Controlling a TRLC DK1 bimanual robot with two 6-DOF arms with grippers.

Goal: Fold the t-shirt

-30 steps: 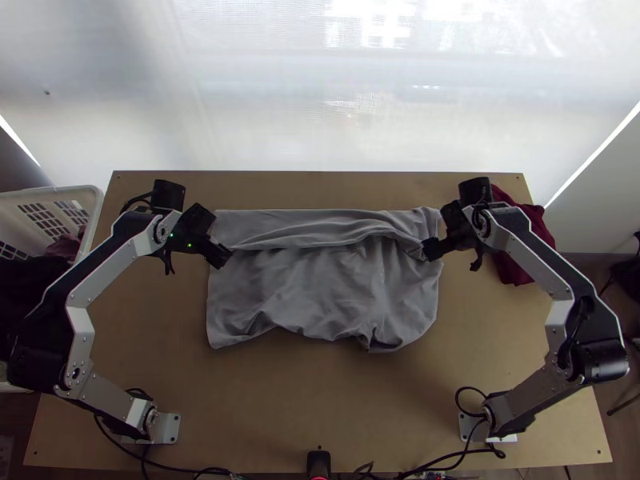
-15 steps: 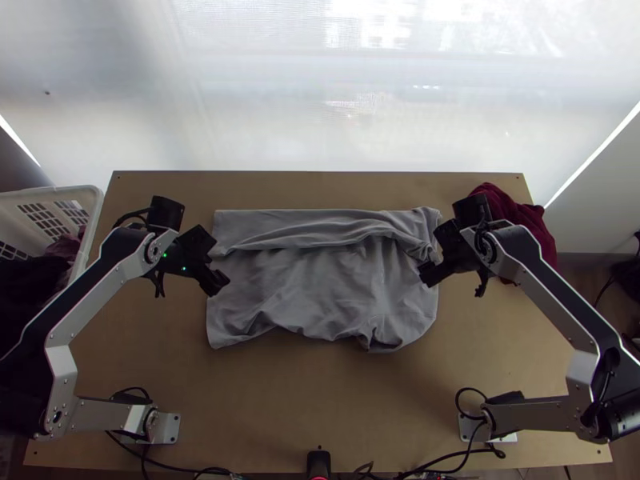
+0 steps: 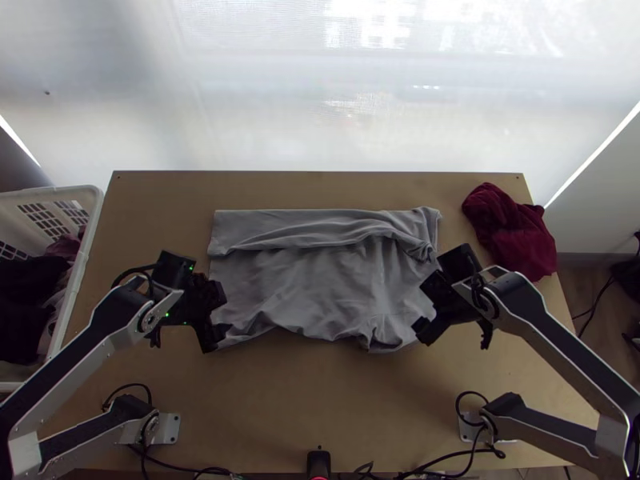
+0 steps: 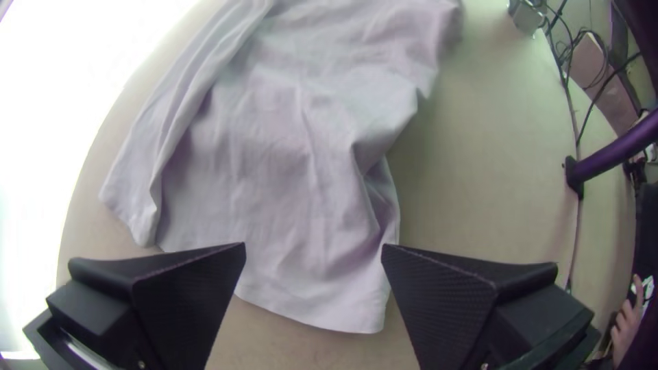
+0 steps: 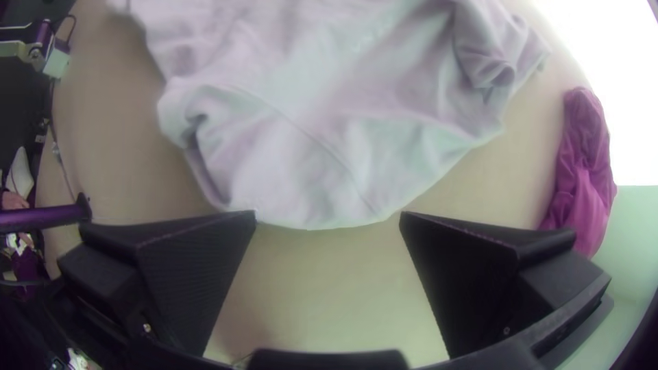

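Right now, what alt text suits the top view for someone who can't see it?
A grey t-shirt lies on a wooden table, a rumpled fold along its far side; the left arm and right arm have open jaws by its near corners. Dark red cloth lies far right, a white basket stands left.

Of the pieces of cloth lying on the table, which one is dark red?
The bunched cloth at the table's far right corner; the other, the t-shirt, is grey.

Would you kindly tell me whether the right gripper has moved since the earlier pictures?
Yes, the right gripper has moved toward the near edge of the table, farther from the maroon cloth.
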